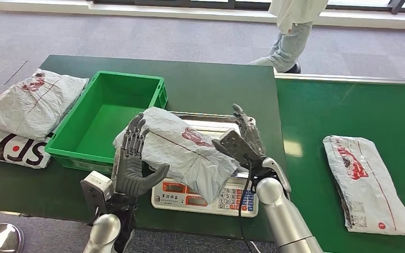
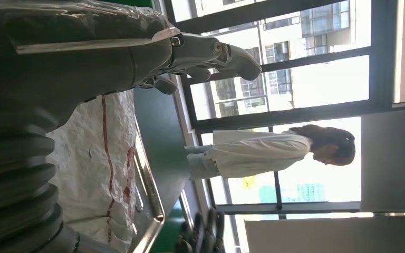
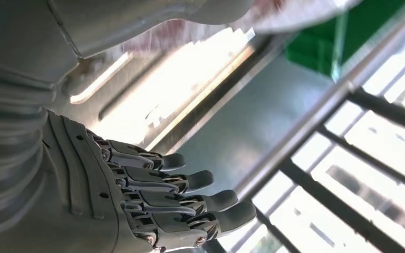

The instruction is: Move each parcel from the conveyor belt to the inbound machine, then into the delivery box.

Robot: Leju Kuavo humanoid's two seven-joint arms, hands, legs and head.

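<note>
Parcel (image 1: pixel 182 150) lies on the scale (image 1: pixel 205 196), the inbound machine, between both hands. Left hand (image 1: pixel 133 161): fingers spread, above the parcel's near-left end. Right hand (image 1: pixel 242 139): fingers straight and apart beside its right end; contact unclear. Next leg goes to the green bin (image 1: pixel 103 124), just left of the scale. Squeeze evenly from both ends, lift clear of the bin's rim, keep the soft bag from sagging. Bin holds nothing. Another parcel (image 1: pixel 366 182) waits on the conveyor (image 1: pixel 348 105).

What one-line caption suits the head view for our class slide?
Both hands, left hand and right hand, flank a white parcel on the scale beside the green box.
</note>
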